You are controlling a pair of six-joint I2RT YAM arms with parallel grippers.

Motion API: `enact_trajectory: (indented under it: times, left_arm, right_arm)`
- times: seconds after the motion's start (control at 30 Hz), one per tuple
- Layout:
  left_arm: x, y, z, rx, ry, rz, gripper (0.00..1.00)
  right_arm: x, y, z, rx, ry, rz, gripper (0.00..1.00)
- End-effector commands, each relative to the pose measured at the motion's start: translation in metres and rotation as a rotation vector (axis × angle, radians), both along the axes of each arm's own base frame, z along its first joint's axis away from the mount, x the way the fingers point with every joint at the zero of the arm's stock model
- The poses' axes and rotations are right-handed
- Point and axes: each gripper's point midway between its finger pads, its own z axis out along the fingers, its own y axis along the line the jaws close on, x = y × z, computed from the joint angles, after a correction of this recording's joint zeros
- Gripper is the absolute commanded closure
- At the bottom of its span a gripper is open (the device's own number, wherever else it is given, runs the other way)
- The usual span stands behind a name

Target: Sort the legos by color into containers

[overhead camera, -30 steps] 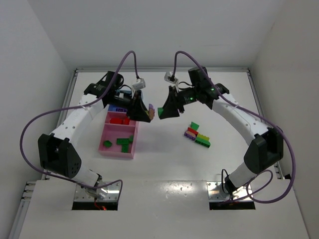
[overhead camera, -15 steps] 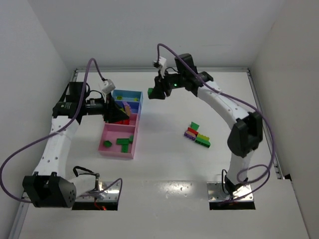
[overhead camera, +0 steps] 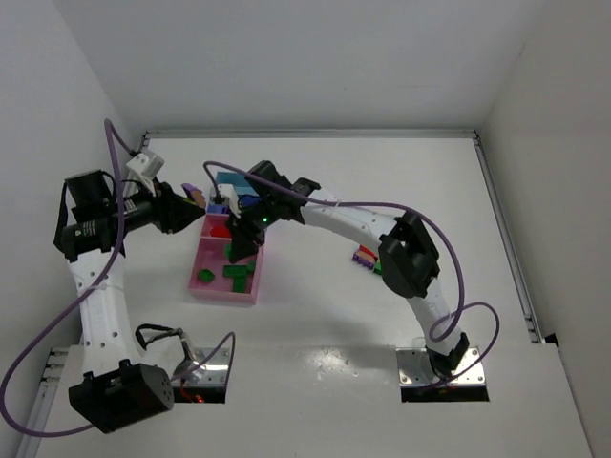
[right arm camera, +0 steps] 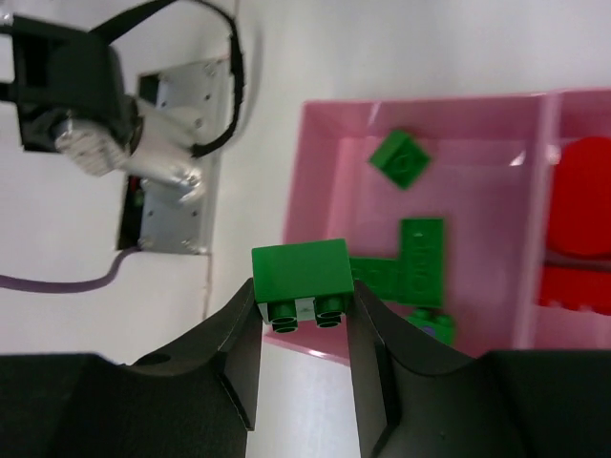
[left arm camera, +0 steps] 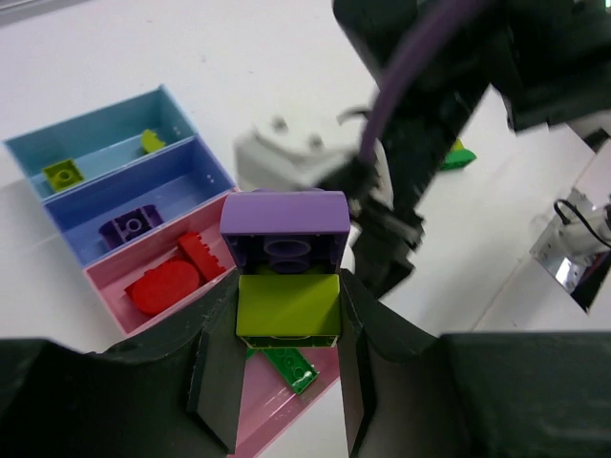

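The left gripper [left arm camera: 288, 320] is clamped on a two-piece stack: a lime brick [left arm camera: 288, 305] sits between its fingers, with a purple brick [left arm camera: 284, 229] stuck on the end that points away from the wrist. In the overhead view this gripper [overhead camera: 196, 198] hangs just off the left side of the row of trays [overhead camera: 204, 286], near its far end and above the white table [overhead camera: 315, 334]. The right gripper [right arm camera: 304, 329] is closed on a single green brick [right arm camera: 301, 270], studs facing the camera, and holds it above the near pink compartment [right arm camera: 458, 124], close to the divider on the side away from the arm bases. Loose green pieces [right arm camera: 420, 262] lie flat on the floor of that compartment. The next pink compartment [left arm camera: 110, 281] holds red bricks [left arm camera: 162, 284]. Beyond it, a blue compartment [left arm camera: 205, 181] holds one purple piece [left arm camera: 129, 224]. At the far end, a lighter blue compartment [left arm camera: 115, 119] holds two small lime pieces [left arm camera: 62, 174]. To the right of the trays and well apart from them, a small pile of bricks [overhead camera: 364, 256] rests on the table. The right arm's elbow covers most of it, so only a purple, red and possibly green edge can be made out.
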Motion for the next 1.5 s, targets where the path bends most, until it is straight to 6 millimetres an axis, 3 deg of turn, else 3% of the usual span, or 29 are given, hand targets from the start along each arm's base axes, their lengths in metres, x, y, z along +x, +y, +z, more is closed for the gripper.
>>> enact_trajectory:
  times: [0.0, 0.13, 0.33, 0.47, 0.57, 0.6, 0.67, 0.73, 0.83, 0.93, 0.97, 1.0, 1.03, 1.23, 1.3, 1.33, 1.43, 1.47]
  left_arm:
    - [-0.002, 0.008, 0.010, -0.027, -0.020, 0.038, 0.73]
    - [-0.001, 0.015, 0.008, -0.061, -0.004, 0.056, 0.73]
    - [-0.001, 0.017, 0.008, -0.076, -0.001, 0.054, 0.73]
    - [0.001, 0.018, 0.010, -0.070, -0.007, 0.052, 0.73]
    - [0.001, 0.018, 0.008, -0.067, -0.006, 0.049, 0.73]
    - [-0.001, 0.015, 0.011, -0.079, -0.011, 0.032, 0.73]
    - [-0.002, 0.014, 0.007, -0.081, -0.006, 0.015, 0.73]
    - [-0.005, 0.011, 0.002, -0.099, 0.010, -0.023, 0.73]
    - [-0.015, 0.007, -0.016, -0.091, 0.059, -0.092, 0.73]
    - [-0.024, 0.001, -0.025, -0.075, 0.088, -0.161, 0.73]
    - [-0.026, -0.002, -0.031, -0.085, 0.106, -0.171, 0.73]
    - [-0.029, -0.005, -0.036, -0.090, 0.118, -0.186, 0.73]
    - [-0.034, -0.010, -0.033, -0.062, 0.096, -0.197, 0.73]
    - [-0.059, -0.056, -0.041, -0.054, 0.120, -0.398, 0.73]
    - [-0.066, -0.076, -0.041, -0.090, 0.190, -0.460, 0.73]
    - [-0.056, -0.082, -0.041, -0.087, 0.160, -0.476, 0.73]
    - [-0.051, -0.107, -0.038, -0.086, 0.180, -0.534, 0.73]
    - [-0.049, -0.112, -0.039, -0.085, 0.187, -0.547, 0.73]
  right_arm:
    - [-0.020, -0.003, -0.009, -0.001, 0.044, 0.053, 0.82]
    - [-0.047, 0.002, -0.025, -0.027, 0.085, 0.109, 0.82]
    - [-0.043, 0.002, -0.044, -0.066, 0.092, 0.082, 0.61]
    - [-0.039, 0.003, -0.051, -0.086, 0.090, 0.052, 0.35]
    - [-0.034, 0.004, -0.049, -0.086, 0.073, 0.039, 0.20]
    - [-0.034, 0.004, -0.049, -0.086, 0.073, 0.039, 0.18]
    - [-0.033, 0.006, -0.036, -0.063, 0.055, 0.039, 0.18]
    - [-0.034, 0.004, -0.008, -0.003, 0.031, 0.067, 0.18]
    - [-0.046, -0.013, 0.030, 0.056, -0.027, 0.133, 0.18]
    - [-0.048, -0.035, 0.053, 0.099, -0.076, 0.153, 0.17]
    - [-0.048, -0.044, 0.080, 0.154, -0.122, 0.153, 0.16]
    - [-0.050, -0.051, 0.081, 0.157, -0.127, 0.144, 0.16]
    - [-0.048, -0.059, 0.106, 0.214, -0.171, 0.131, 0.15]
    - [-0.046, -0.086, 0.137, 0.268, -0.209, 0.055, 0.13]
    - [-0.044, -0.097, 0.137, 0.261, -0.191, 0.013, 0.13]
    - [-0.043, -0.101, 0.138, 0.262, -0.184, -0.002, 0.13]
    - [-0.043, -0.116, 0.125, 0.242, -0.125, -0.045, 0.12]
    - [-0.047, -0.120, 0.131, 0.256, -0.141, -0.044, 0.12]
